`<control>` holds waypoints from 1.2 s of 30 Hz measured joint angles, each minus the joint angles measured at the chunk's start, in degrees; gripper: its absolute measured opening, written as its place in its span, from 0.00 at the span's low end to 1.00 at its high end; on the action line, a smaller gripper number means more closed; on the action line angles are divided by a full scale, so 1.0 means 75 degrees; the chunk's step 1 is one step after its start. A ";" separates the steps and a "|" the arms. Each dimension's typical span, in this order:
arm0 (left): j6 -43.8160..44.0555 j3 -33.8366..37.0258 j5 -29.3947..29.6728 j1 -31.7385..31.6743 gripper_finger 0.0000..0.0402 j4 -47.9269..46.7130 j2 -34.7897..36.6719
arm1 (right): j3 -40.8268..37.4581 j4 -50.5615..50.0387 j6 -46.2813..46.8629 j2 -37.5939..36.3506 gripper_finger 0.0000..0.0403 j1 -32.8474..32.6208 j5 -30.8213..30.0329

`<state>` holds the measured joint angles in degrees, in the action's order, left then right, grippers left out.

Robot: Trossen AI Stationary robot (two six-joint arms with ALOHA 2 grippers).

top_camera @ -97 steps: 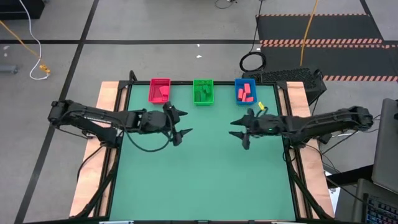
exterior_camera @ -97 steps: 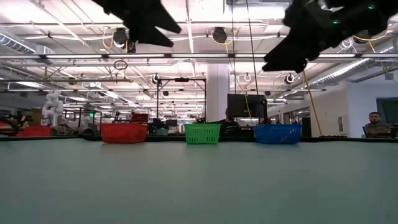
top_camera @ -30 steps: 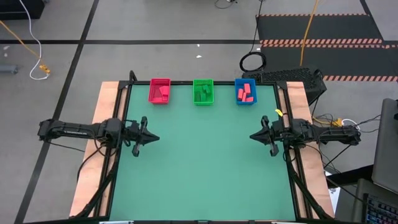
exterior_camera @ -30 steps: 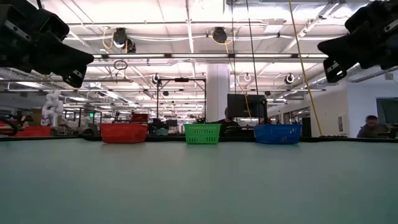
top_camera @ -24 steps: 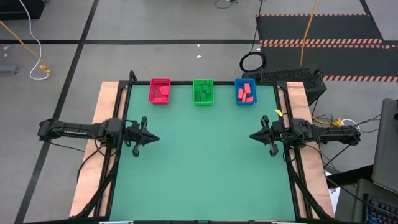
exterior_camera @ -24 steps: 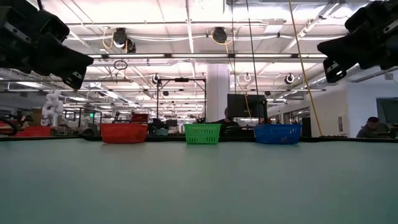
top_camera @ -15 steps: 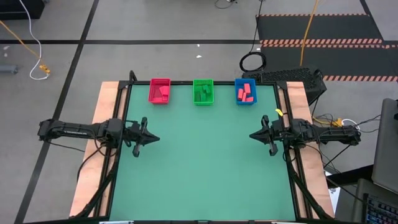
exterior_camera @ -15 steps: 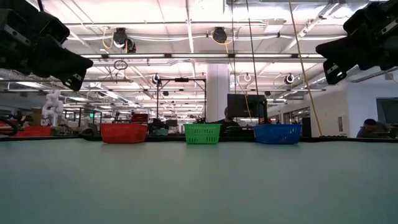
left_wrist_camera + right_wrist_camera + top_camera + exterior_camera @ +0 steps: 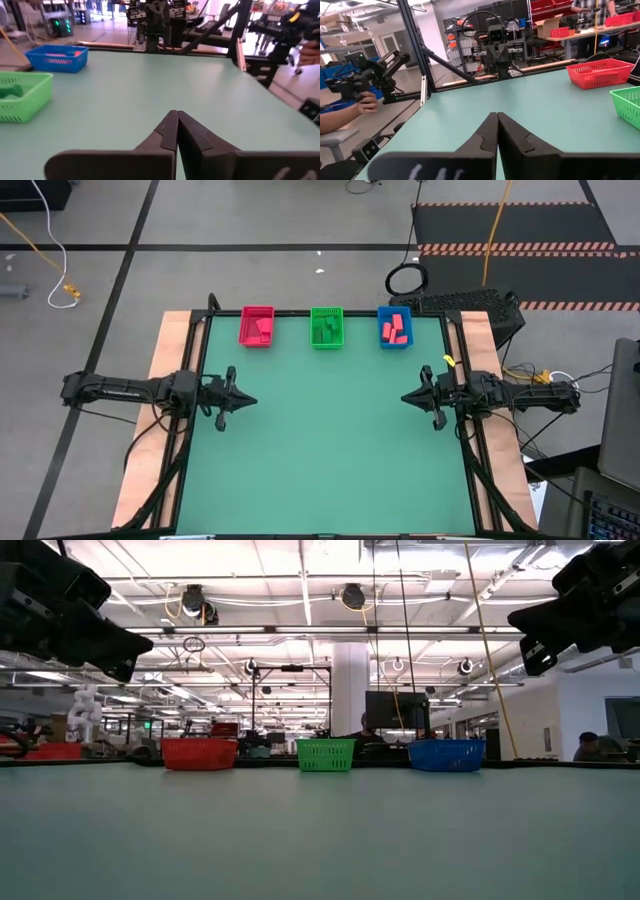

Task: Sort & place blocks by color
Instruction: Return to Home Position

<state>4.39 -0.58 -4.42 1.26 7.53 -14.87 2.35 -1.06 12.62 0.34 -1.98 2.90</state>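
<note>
Red blocks lie in the red bin and more red blocks in the blue bin. Green blocks lie in the green bin. All three bins stand in a row at the table's far edge. My left gripper is shut and empty at the table's left edge, above the mat. My right gripper is shut and empty at the right edge. Their closed fingertips show in the left wrist view and the right wrist view.
The green mat spreads between the two arms. In the low view the red bin, green bin and blue bin stand at the far edge. A person's hand holds a device beyond the table's left side.
</note>
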 joint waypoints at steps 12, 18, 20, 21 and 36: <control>-0.0555 0.0000 0.0058 0.0000 0.02 0.0000 0.0000 | 0.0000 -0.0003 -0.0776 0.0000 0.00 0.0000 -0.0003; -0.0552 0.0000 0.0058 0.0000 0.02 0.0000 0.0000 | 0.0000 0.0192 -0.0892 0.0001 0.00 0.0001 0.0007; -0.0542 0.0000 0.0058 0.0000 0.02 -0.0002 0.0000 | 0.0000 0.0385 -0.0769 0.0003 0.00 0.0000 0.0012; -0.0543 -0.0003 0.0058 0.0000 0.02 -0.0003 0.0000 | 0.0000 0.0456 -0.0771 0.0003 0.00 0.0001 0.0025; -0.0544 -0.0003 0.0060 0.0000 0.02 -0.0003 0.0000 | 0.0000 0.0868 -0.0778 0.0003 0.00 0.0000 0.0029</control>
<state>0.31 -0.60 -3.98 1.26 7.51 -14.87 2.35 5.45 6.79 0.36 -1.98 3.11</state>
